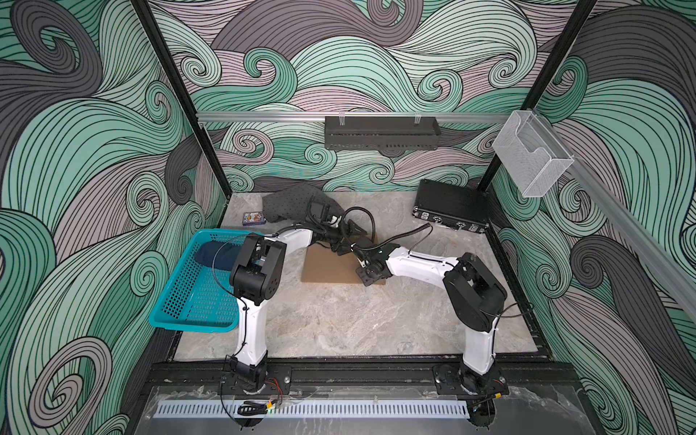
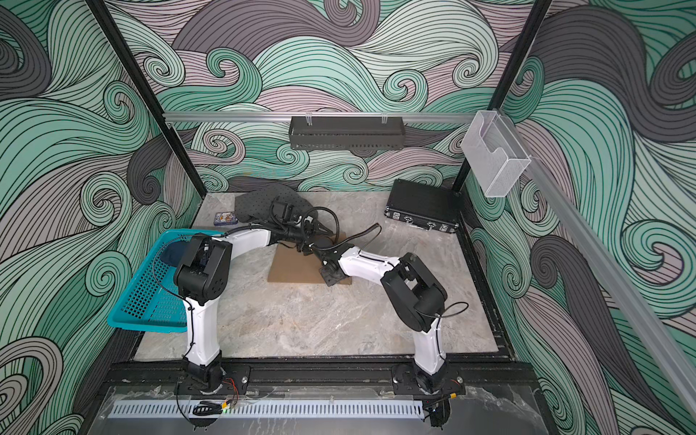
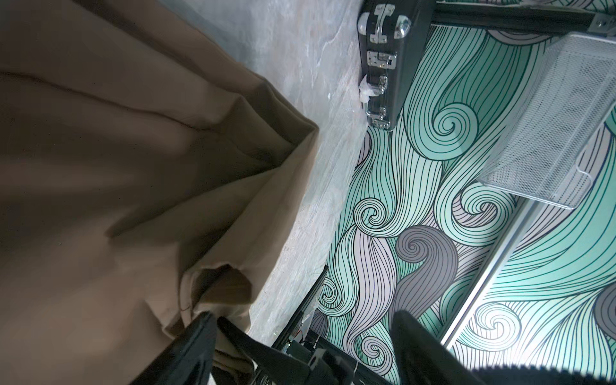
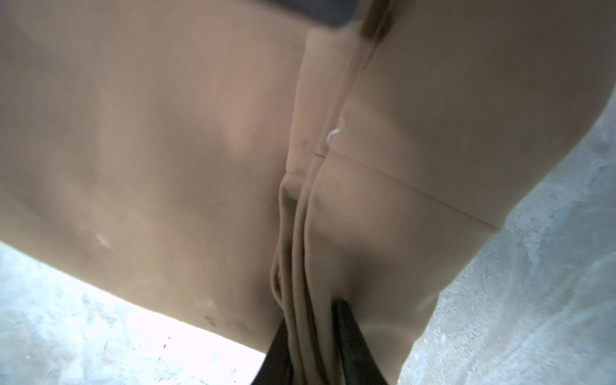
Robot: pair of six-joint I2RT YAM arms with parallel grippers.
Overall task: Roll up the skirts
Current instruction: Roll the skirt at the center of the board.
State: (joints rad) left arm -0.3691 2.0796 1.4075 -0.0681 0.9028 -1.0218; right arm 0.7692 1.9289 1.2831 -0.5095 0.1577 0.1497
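At the near left, the denim skirt (image 1: 215, 254) is seen bundled in the basket (image 1: 188, 328) and is judged finished. In the middle of the worktop (image 1: 339, 324) the tan skirt (image 1: 327, 265) is spread mostly flat, its rolling judged barely begun. A fold of it is pinched between the narrowly set jaws of the right pincer (image 4: 310, 321), while the left pincer (image 3: 305, 320) is spread wide, holding nothing. Farther back, the dotted skirt (image 1: 286, 203) is heaped, unrolled.
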